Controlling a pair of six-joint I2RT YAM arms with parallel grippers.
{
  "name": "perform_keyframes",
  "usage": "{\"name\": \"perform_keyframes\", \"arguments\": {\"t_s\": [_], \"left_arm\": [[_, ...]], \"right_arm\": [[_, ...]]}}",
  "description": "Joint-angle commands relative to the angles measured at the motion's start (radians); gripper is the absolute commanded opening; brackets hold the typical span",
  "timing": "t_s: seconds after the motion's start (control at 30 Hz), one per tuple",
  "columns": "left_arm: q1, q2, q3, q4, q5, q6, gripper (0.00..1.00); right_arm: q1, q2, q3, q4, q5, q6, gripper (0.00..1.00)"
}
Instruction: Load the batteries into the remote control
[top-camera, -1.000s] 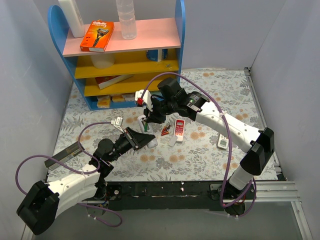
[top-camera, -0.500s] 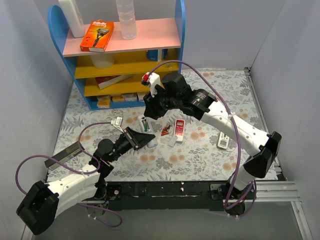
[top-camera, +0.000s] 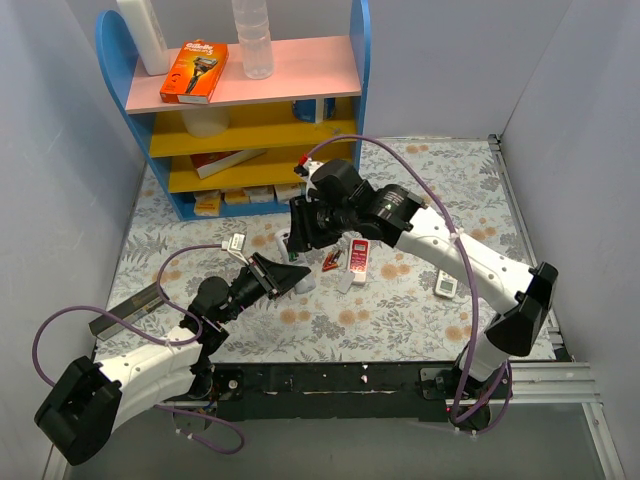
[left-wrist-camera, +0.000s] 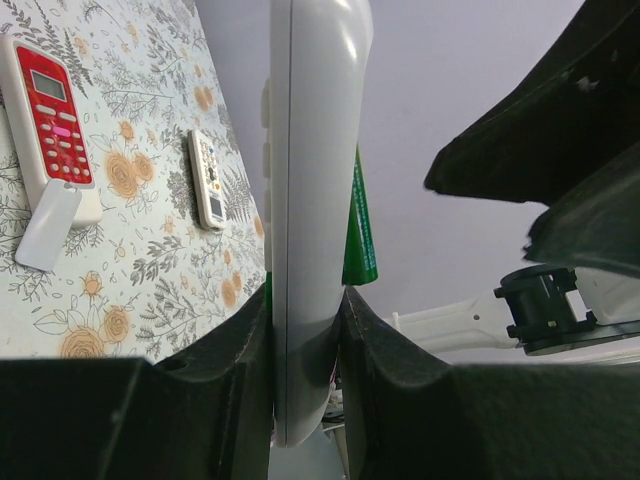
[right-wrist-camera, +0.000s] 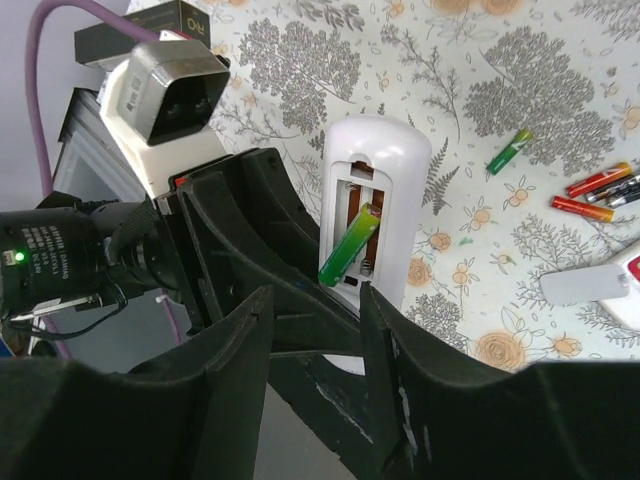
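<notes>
My left gripper (top-camera: 286, 277) is shut on the white remote control (top-camera: 296, 262) and holds it with its battery bay facing up above the table. In the right wrist view the remote control (right-wrist-camera: 372, 150) shows its open battery bay. A green battery (right-wrist-camera: 350, 245) lies tilted in the bay with its lower end sticking out. It also shows in the left wrist view (left-wrist-camera: 358, 225), beside the remote control (left-wrist-camera: 305, 200). My right gripper (right-wrist-camera: 315, 300) is open and empty just above the bay. Loose batteries, one green (right-wrist-camera: 510, 150) and several red (right-wrist-camera: 595, 185), lie on the table.
A red-and-white remote (top-camera: 357, 257) and a loose white battery cover (top-camera: 345, 283) lie right of the held remote. A narrower white remote (top-camera: 446, 284) lies further right. A blue shelf unit (top-camera: 250, 110) stands at the back left. Grey walls close both sides.
My right gripper rose and swung away from the remote control, then came back down over its battery bay. The left arm has held still with the remote control.
</notes>
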Motion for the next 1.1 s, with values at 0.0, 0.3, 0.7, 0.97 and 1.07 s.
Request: {"name": "perform_keyframes", "arguments": {"t_s": [0.0,0.3,0.7,0.97,1.07], "left_arm": [[-0.004,-0.005,0.018,0.038,-0.022,0.001,0.00],[-0.004,-0.010,0.020,0.038,-0.016,0.006,0.00],[-0.004,-0.014,0.023,0.038,-0.011,0.012,0.00],[-0.004,-0.016,0.023,0.036,-0.008,0.012,0.00],[-0.004,-0.016,0.021,0.038,-0.008,0.011,0.00]], "right_arm": [[0.018,0.030,0.029,0.007,0.014,0.075,0.46],[0.023,0.067,0.006,0.041,0.032,0.099,0.37],[0.023,0.087,-0.018,0.044,0.058,0.095,0.28],[0.023,0.090,-0.009,0.056,0.041,0.066,0.13],[0.023,0.092,-0.008,0.047,0.034,0.063,0.11]]}}
